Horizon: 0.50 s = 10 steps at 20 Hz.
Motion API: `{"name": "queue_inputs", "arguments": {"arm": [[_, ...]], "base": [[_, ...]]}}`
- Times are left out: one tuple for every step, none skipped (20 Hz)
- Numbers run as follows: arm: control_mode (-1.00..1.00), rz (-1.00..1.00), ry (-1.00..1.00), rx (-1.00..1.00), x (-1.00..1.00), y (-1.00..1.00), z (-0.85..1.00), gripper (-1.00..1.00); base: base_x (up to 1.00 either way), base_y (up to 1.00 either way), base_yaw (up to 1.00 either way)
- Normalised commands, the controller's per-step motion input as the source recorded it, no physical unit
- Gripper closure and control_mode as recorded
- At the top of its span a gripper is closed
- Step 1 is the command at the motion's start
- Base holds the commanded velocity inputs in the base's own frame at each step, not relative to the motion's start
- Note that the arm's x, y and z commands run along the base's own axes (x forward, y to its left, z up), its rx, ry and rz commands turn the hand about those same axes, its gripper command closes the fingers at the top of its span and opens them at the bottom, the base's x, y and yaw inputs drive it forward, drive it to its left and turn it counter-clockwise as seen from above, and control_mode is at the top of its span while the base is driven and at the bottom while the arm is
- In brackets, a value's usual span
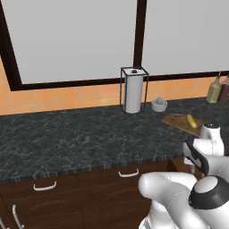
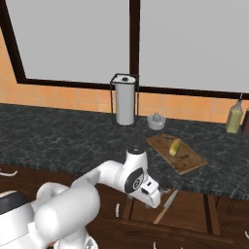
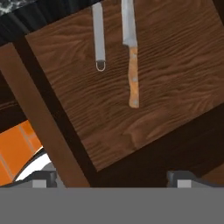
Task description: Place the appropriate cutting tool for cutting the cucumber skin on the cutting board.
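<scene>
- Below the counter (image 2: pixel 73 141): knife (image 3: pixel 130 57) and peeler (image 3: pixel 99 37) side by side; you risk grabbing the wrong tool.
- Pincer (image 3: pixel 113 177): spread open, holding nothing.

The setting is a rendered home kitchen. A dark marbled counter (image 1: pixel 67 138) runs above brown wooden cabinets (image 1: pixel 89 197) fitted with curved metal handles. An orange tiled backsplash (image 1: pixel 67 96) sits below a large dark-framed window (image 1: pixel 71 40). On the counter stand a paper towel holder (image 1: pixel 133 90), a white juicer (image 2: pixel 156 121), 2 bottles (image 1: pixel 214 89) and a cutting board (image 2: pixel 176 152) carrying a cucumber (image 2: pixel 173 146). An open wooden drawer (image 3: pixel 131 87) contains a knife (image 3: pixel 131 57).
</scene>
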Motion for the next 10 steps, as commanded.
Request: {"name": "queue_inputs", "arguments": {"arm": [[-1.00, 0.00, 0.00, 0.02, 0.08, -0.32, -0.50, -1.00], [-1.00, 0.00, 0.00, 0.01, 0.04, -0.23, -0.45, -1.00], [-1.00, 0.00, 0.00, 0.02, 0.08, -0.21, -0.36, -1.00], [-1.00, 0.00, 0.00, 0.01, 0.00, -0.18, -0.31, -1.00], [-1.00, 0.00, 0.00, 0.01, 0.00, -0.14, -0.27, -1.00], [-1.00, 0.00, 0.00, 0.00, 0.00, 0.00, -0.19, -1.00], [-1.00, 0.00, 0.00, 0.00, 0.00, 0.00, -0.08, -1.00], [-1.00, 0.00, 0.00, 0.00, 0.00, 0.00, -0.13, -1.00], [-1.00, 0.00, 0.00, 0.00, 0.00, -0.04, -0.21, -1.00], [-1.00, 0.01, 0.00, 0.00, 0.00, -0.08, -0.26, -1.00]], "base": [[0.00, 0.00, 0.00], [0.00, 0.00, 0.00], [0.00, 0.00, 0.00], [0.00, 0.00, 0.00], [0.00, 0.00, 0.00], [0.00, 0.00, 0.00], [0.00, 0.00, 0.00], [0.00, 0.00, 0.00], [0.00, 0.00, 0.00], [0.00, 0.00, 0.00]]}}
